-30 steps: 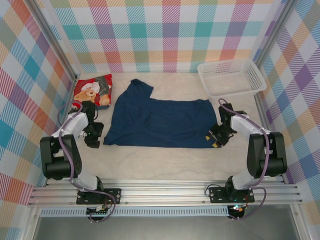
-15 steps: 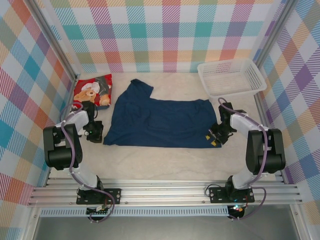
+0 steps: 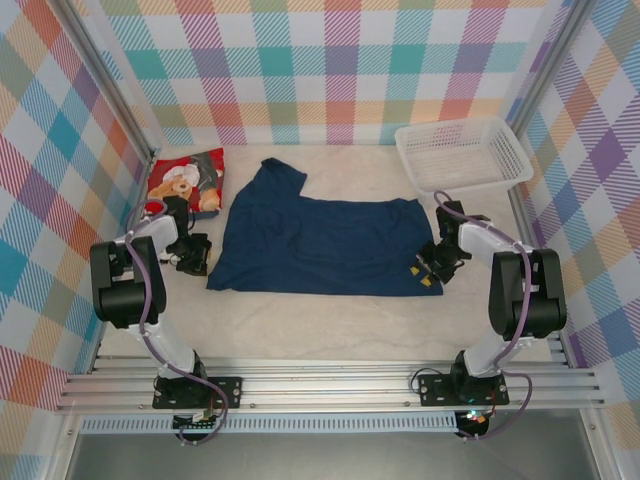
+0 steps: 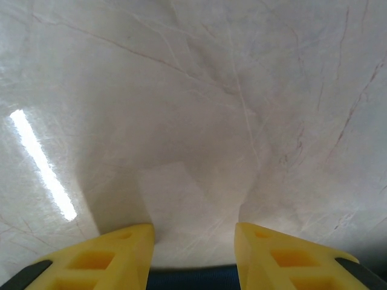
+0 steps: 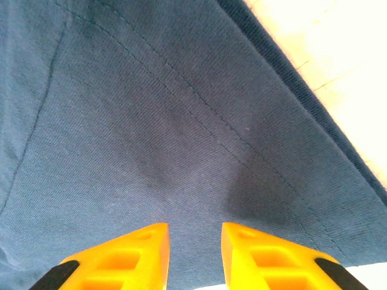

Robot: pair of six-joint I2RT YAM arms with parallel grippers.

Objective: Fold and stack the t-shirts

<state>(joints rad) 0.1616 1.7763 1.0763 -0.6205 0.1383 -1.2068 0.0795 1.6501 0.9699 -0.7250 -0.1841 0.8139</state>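
The dark navy t-shirt point(image 3: 320, 240) lies spread flat mid-table, one sleeve pointing to the back. The red t-shirt point(image 3: 185, 182) with the teddy-bear picture lies folded at the back left. My left gripper point(image 3: 195, 256) sits low just off the navy shirt's left edge. In the left wrist view its jaws point(image 4: 193, 232) stand apart over bare table, with a strip of navy cloth point(image 4: 190, 279) at their base. My right gripper point(image 3: 427, 270) is on the shirt's near right corner. Its jaws point(image 5: 194, 232) stand a narrow gap apart over flat navy cloth point(image 5: 151, 121).
A white mesh basket point(image 3: 460, 122) stands at the back right. Checked walls close in the table on three sides. Bare table runs along the front between the shirt and the arms' bases.
The left gripper has moved back along the navy shirt's left edge and its jaws have narrowed. The right gripper has crept slightly back at the shirt's corner, jaws narrower.
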